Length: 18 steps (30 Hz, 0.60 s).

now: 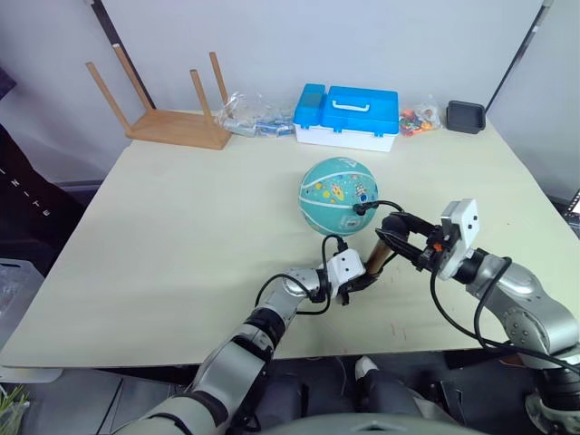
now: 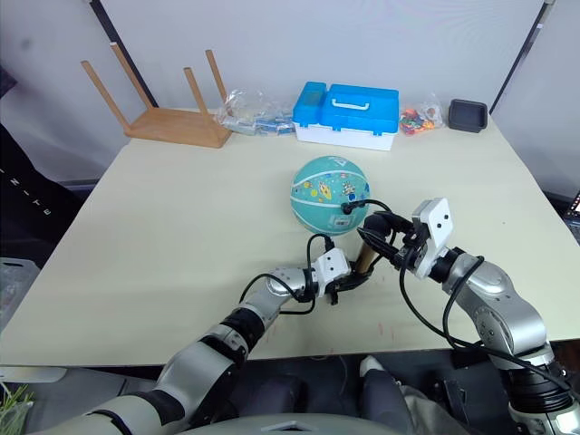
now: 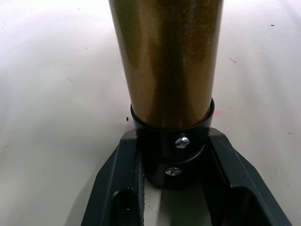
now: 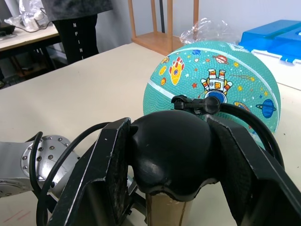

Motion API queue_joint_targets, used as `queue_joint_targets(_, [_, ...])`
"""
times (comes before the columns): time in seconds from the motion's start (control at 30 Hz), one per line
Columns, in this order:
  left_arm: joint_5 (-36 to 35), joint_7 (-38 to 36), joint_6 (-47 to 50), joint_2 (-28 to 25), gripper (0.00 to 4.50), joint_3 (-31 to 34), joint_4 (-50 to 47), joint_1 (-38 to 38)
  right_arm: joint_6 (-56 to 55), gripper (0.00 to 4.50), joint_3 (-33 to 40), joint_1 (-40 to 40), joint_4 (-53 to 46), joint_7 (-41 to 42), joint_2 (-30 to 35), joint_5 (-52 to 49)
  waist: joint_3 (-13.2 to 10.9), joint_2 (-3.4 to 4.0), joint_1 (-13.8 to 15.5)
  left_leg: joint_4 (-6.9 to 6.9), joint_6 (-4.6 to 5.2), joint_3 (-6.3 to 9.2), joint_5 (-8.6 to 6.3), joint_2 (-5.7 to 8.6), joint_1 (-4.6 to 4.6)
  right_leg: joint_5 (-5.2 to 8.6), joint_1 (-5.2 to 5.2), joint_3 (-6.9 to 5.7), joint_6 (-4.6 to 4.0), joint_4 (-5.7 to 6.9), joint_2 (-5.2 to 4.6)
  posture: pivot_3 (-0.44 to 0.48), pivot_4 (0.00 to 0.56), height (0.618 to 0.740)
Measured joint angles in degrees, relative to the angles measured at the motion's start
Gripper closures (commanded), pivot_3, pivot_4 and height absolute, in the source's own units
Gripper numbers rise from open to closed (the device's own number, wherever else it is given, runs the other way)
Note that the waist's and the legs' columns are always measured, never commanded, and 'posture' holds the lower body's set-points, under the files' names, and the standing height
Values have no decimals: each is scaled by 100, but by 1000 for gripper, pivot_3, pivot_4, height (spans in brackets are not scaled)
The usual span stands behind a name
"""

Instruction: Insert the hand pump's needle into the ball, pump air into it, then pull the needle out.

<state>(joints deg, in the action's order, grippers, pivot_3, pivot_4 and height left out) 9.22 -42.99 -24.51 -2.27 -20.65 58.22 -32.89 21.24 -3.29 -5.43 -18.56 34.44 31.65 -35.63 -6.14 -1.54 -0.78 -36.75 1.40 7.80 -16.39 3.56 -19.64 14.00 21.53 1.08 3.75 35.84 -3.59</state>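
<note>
The teal ball [image 1: 337, 194] rests on the table [image 1: 181, 236], past both grippers. The bronze-gold hand pump [image 1: 378, 257] stands tilted just in front of it. My left gripper [image 1: 360, 280] is shut on the pump's black lower end cap [image 3: 171, 153]. My right gripper [image 1: 397, 232] is shut on the pump's black top [image 4: 169, 150]. The thin black hose [image 1: 385, 205] loops from the pump's lower end to the ball. The needle's black fitting [image 4: 194, 103] sits against the ball's surface, and its metal pin is hidden.
Along the far edge stand an upturned wooden stool [image 1: 172, 118], a clear plastic bag [image 1: 245, 113], a blue and white case [image 1: 349, 113], small colourful items [image 1: 417, 118] and a black tray [image 1: 465, 116]. The table's left half is bare.
</note>
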Motion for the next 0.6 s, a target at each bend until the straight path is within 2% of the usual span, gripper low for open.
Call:
queue_joint_targets(0.3, [-18,-25,4,14,3415,2,-3,-37,444,2452,166,-222,-221,-69,-14,-21,-26,25,8,-1,0,0,0,4,-10,-1,5,-1,1,0,-4,0,150,740])
queue_joint_targets(0.43, [-47,-103,1,49,3415,13,-10,-117,1334,2452,445,-532,-564,-341,139,-515,-105,56,33,-7,0,2,2,13,-26,-2,13,-3,3,1,-8,0,150,740])
queue_joint_targets(0.6, [-61,-174,-12,57,3415,39,-113,-140,2434,2452,1208,-1418,-1079,-773,807,-1865,-158,100,46,-30,1,11,3,20,-92,-19,67,-13,-14,2,-37,0,150,740])
